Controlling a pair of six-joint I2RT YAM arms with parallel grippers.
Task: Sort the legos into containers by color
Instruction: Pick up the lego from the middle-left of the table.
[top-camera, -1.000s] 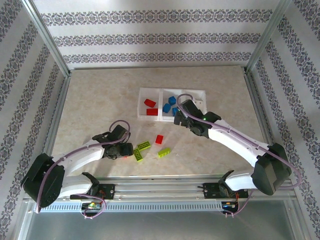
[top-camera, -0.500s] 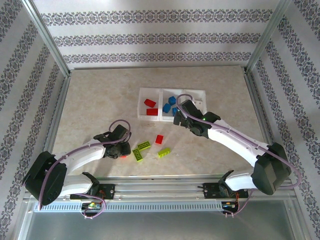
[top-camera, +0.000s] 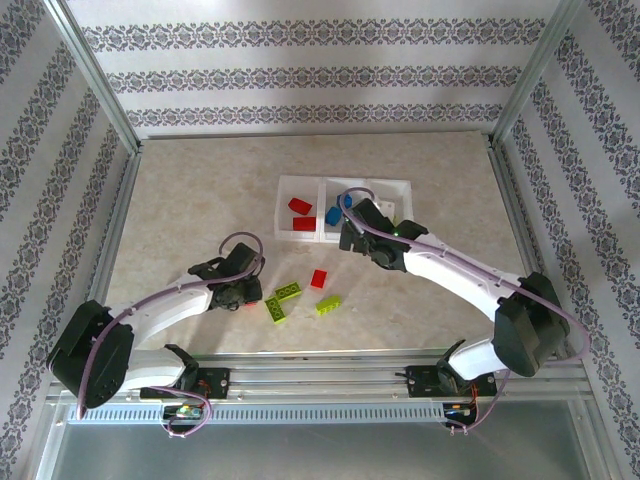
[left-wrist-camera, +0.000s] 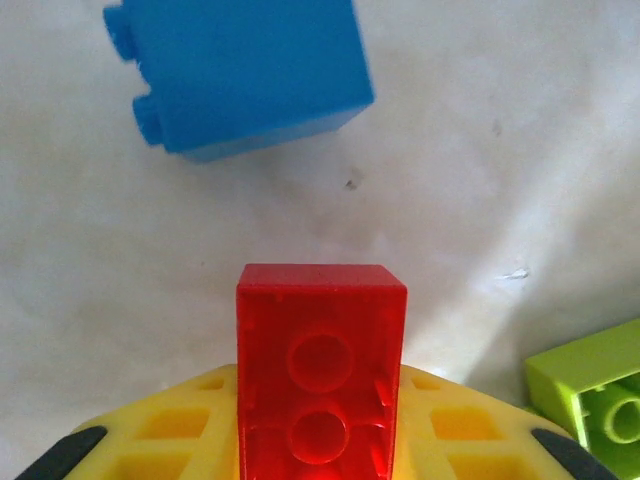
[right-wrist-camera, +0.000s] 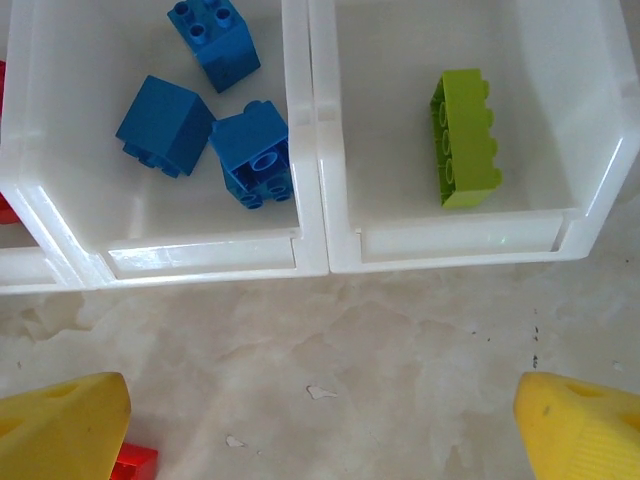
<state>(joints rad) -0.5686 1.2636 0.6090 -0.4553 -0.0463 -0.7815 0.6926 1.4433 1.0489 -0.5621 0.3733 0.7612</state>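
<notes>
The marbled table (top-camera: 190, 200) bore everything. Seen from above, the left arm (top-camera: 160, 315) reached toward the loose bricks at the near middle. The right arm (top-camera: 460, 275) stretched to the near wall of the tray (top-camera: 385, 186), which sat right of centre with three compartments side by side.

The overhead camera showed two red bricks (top-camera: 299, 206) in the tray's left compartment. The right wrist camera supplied what that arm covered from above: three blue bricks (right-wrist-camera: 190, 125) in the middle compartment and one lime brick (right-wrist-camera: 463, 138) lying in the right one. It also showed the right gripper (right-wrist-camera: 320, 430) over bare table just in front of the tray, its fingers spread wide and holding nothing.

The left gripper (left-wrist-camera: 320, 440) was clamped on a held red brick (left-wrist-camera: 320, 360), hollow side toward its wrist camera. That camera added a lone blue brick (left-wrist-camera: 240, 75) on the table just beyond.

From above, three loose lime bricks (top-camera: 283, 291) and a loose red brick (top-camera: 319, 279) lay on the table between the two grippers.
</notes>
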